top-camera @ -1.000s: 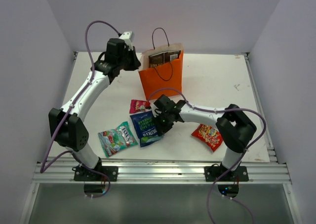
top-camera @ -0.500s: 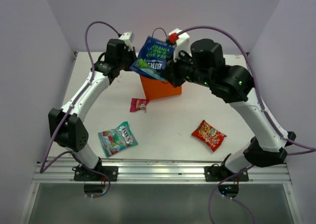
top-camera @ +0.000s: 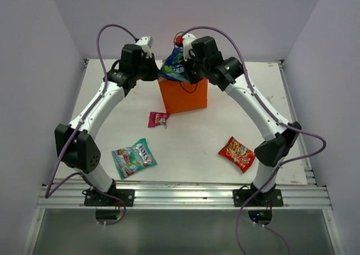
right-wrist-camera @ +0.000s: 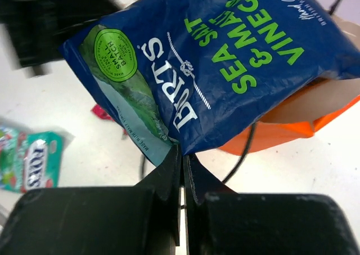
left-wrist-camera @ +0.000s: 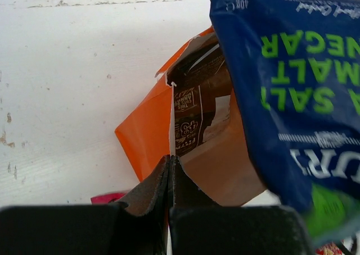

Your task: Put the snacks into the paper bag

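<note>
From above, my left gripper (top-camera: 152, 70) sits at the upper left rim of the orange paper bag (top-camera: 184, 96), which stands upright at the far middle of the table (top-camera: 253, 92). My right gripper (top-camera: 183, 68) holds the blue packet (top-camera: 170, 69) over the bag's mouth. The small pink-red packet (top-camera: 158, 119) lies just in front of the bag. The teal-green packet (top-camera: 134, 157) lies nearer my left base and the red-orange packet (top-camera: 237, 154) nearer my right base.

In my left wrist view, the jaws are pressed together, pinching the bag's rim. The dark brown packet (left-wrist-camera: 194, 111) stands inside the bag, and the blue packet hangs tilted at the right, over part of the opening.

In my right wrist view, the jaws are clamped on the blue packet's lower edge, with the orange bag behind it.
</note>
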Tool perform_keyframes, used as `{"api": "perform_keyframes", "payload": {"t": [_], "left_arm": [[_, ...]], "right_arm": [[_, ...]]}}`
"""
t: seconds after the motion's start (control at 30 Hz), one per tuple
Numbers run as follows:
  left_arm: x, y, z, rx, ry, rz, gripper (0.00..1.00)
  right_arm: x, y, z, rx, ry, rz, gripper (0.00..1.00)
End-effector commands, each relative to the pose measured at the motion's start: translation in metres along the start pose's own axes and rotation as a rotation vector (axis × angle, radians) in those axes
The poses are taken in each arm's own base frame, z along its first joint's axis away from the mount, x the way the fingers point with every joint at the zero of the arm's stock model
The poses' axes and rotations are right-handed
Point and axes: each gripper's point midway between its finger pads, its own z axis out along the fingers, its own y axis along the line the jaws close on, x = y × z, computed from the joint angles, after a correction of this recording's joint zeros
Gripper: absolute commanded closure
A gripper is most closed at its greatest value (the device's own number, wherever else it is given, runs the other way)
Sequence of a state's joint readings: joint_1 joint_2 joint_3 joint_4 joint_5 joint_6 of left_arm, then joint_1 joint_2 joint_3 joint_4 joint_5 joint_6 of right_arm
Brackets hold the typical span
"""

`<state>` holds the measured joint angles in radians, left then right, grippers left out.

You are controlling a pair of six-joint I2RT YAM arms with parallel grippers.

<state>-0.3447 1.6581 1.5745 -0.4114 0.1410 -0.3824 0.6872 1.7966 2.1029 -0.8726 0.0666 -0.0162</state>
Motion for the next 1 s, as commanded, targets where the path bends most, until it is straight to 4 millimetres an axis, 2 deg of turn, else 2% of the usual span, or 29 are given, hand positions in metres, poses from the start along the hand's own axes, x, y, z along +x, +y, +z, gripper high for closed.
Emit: {"api": "perform_keyframes", "payload": {"t": [0.0,0.13,0.2,0.23,0.3,0.33,0.47,0.5,0.63,0.77,0.97], "left_arm": [[-0.029,-0.027,-0.021,0.076,-0.086,0.024,1.00],[-0.027,-0.033,-0.022,0.088,-0.082,0.032,1.00],[-0.027,-0.034,-0.023,0.095,-0.083,0.033,1.00],[-0.027,-0.035,-0.023,0.098,-0.082,0.033,1.00],[-0.027,-0.035,-0.024,0.099,-0.080,0.033,1.00],[-0.026,-0.036,-0.024,0.100,-0.079,0.034,1.00],[-0.027,-0.036,-0.024,0.103,-0.083,0.035,1.00],[-0.027,-0.037,-0.024,0.107,-0.083,0.032,1.00],[-0.026,-0.036,-0.022,0.106,-0.081,0.032,1.00],[-0.027,-0.036,-0.019,0.106,-0.082,0.030,1.00],[-0.027,-0.035,-0.016,0.103,-0.082,0.031,1.00]], "right_arm": [[-0.044,-0.026,-0.006,0.015,-0.155,0.001,1.00],[-0.044,-0.043,0.009,0.036,-0.144,0.021,1.00],[-0.043,-0.045,0.014,0.034,-0.140,0.033,1.00],[-0.038,-0.048,0.023,0.038,-0.121,0.040,1.00],[-0.041,-0.049,0.026,0.040,-0.121,0.056,1.00],[-0.032,-0.049,0.034,0.038,-0.079,0.061,1.00],[-0.032,-0.040,0.035,-0.010,-0.084,0.070,1.00],[-0.019,-0.039,0.042,-0.013,-0.052,0.070,1.00],[0.005,-0.036,0.052,-0.022,0.015,0.063,1.00],[0.032,-0.034,0.051,-0.029,0.073,0.056,1.00],[0.071,-0.032,0.038,-0.031,0.180,0.043,1.00]]}}
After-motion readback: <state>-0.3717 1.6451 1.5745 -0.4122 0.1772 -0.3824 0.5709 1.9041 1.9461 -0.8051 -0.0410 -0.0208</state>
